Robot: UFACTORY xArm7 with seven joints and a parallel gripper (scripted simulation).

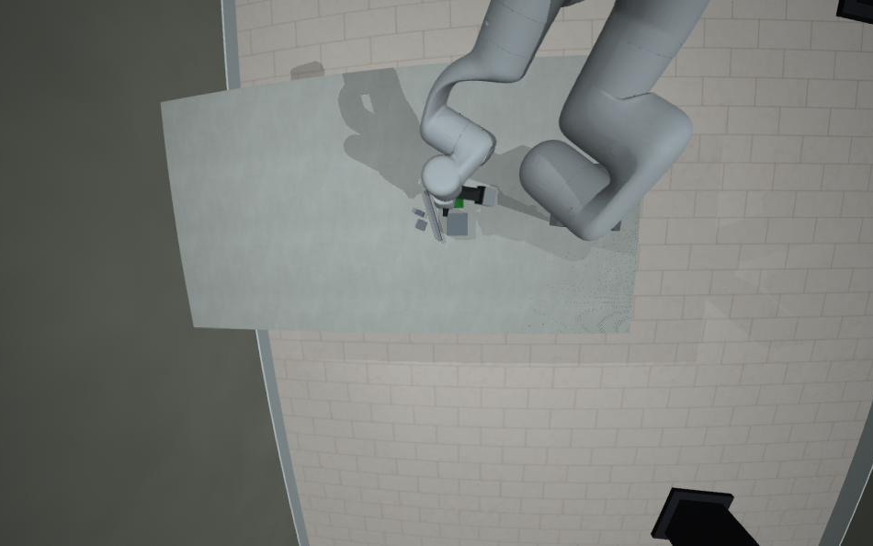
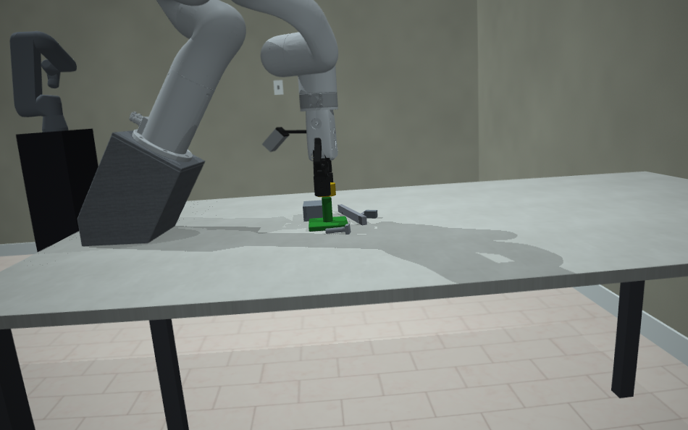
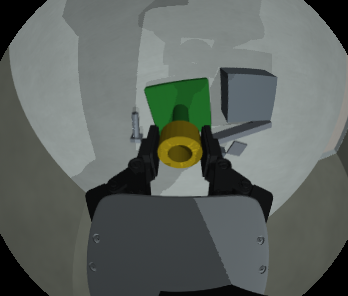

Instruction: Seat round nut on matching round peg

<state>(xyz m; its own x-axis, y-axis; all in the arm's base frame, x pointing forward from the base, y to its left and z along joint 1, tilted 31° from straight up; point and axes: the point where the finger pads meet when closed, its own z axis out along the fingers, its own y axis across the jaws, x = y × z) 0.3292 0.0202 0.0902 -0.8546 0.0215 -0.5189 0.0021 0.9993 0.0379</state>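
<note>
My gripper [image 3: 180,136] [image 2: 323,188] is shut on the yellow round nut [image 3: 179,146] [image 2: 332,188] and points straight down. The nut hangs at the top of the green round peg [image 2: 326,208] [image 3: 179,112], which stands upright on its flat green base [image 2: 315,223] [image 3: 160,103] [image 1: 459,202]. In the wrist view the nut's hole lines up over the peg, and the peg's lower part shows just behind the nut. In the top view the arm's wrist hides most of the peg and the nut.
A grey block [image 2: 311,209] [image 3: 246,95] [image 1: 457,224] stands right beside the green base. A long grey bar [image 2: 352,213] [image 1: 434,218] [image 3: 243,130], a small grey piece [image 2: 370,213] [image 1: 419,221] [image 3: 235,147] and a grey bolt [image 2: 337,229] [image 3: 136,124] lie around it. The arm's base [image 2: 132,187] stands at the left.
</note>
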